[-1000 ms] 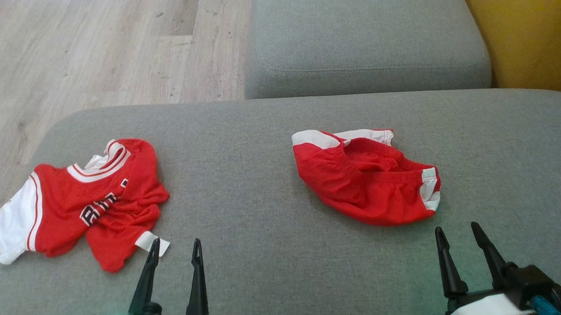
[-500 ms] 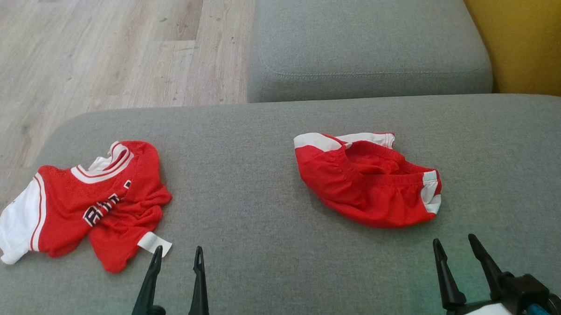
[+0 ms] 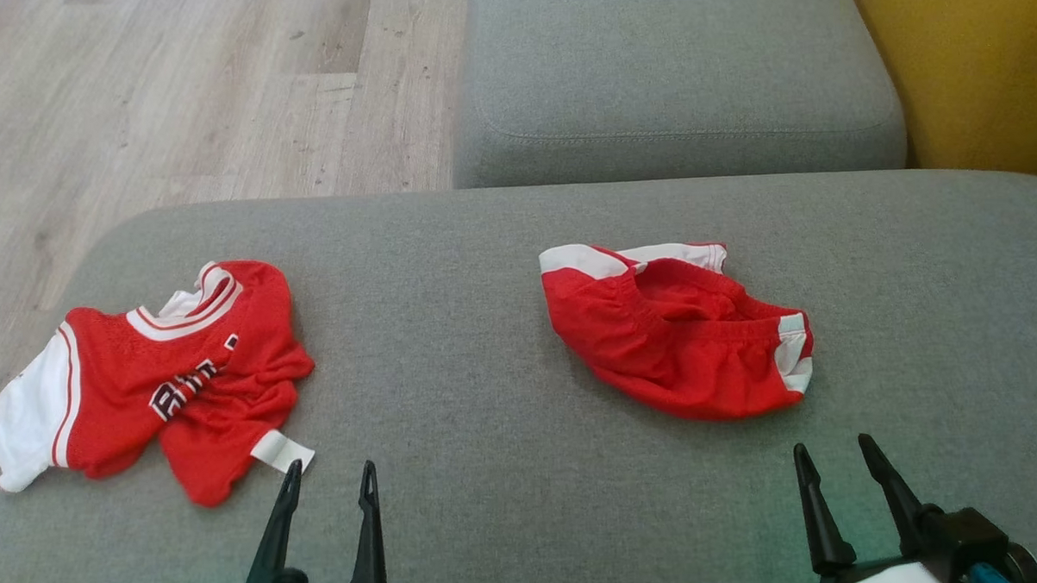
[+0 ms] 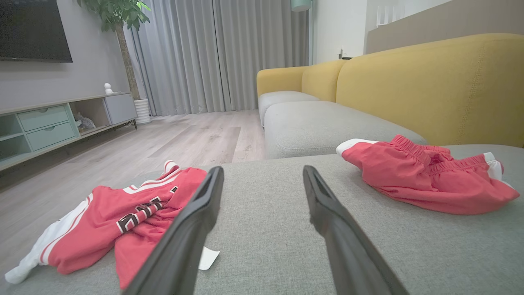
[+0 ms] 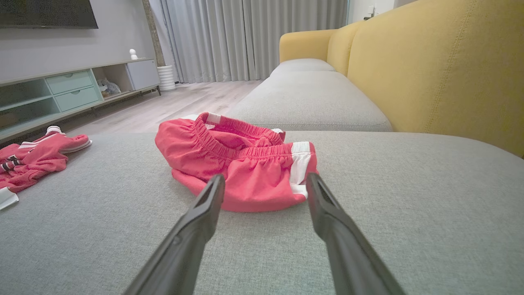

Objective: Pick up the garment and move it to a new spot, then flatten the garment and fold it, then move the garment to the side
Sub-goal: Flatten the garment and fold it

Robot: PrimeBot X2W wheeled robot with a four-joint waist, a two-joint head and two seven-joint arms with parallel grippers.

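Two crumpled red garments lie on the grey sofa cushion [image 3: 448, 259]. A red jersey [image 3: 155, 382] [image 4: 123, 213] with white sleeves and dark lettering is at the left. A pair of red shorts [image 3: 671, 338] [image 5: 237, 159] with white trim lies right of centre. My left gripper [image 3: 330, 464] [image 4: 263, 169] hovers open near the front edge, just right of the jersey's white hem corner. My right gripper [image 3: 831, 443] [image 5: 266, 176] is open too, a short way in front of the shorts' right end. Neither touches cloth.
A second grey cushion [image 3: 683, 70] sits behind, with a yellow backrest [image 3: 968, 60] along the right. Wooden floor [image 3: 175, 88] lies beyond the cushion's left and far edges. The jersey's white sleeve reaches the cushion's left edge.
Both grippers have drawn back slightly toward the bottom of the head view. The head view wobbled a little. Both garments lie as before.
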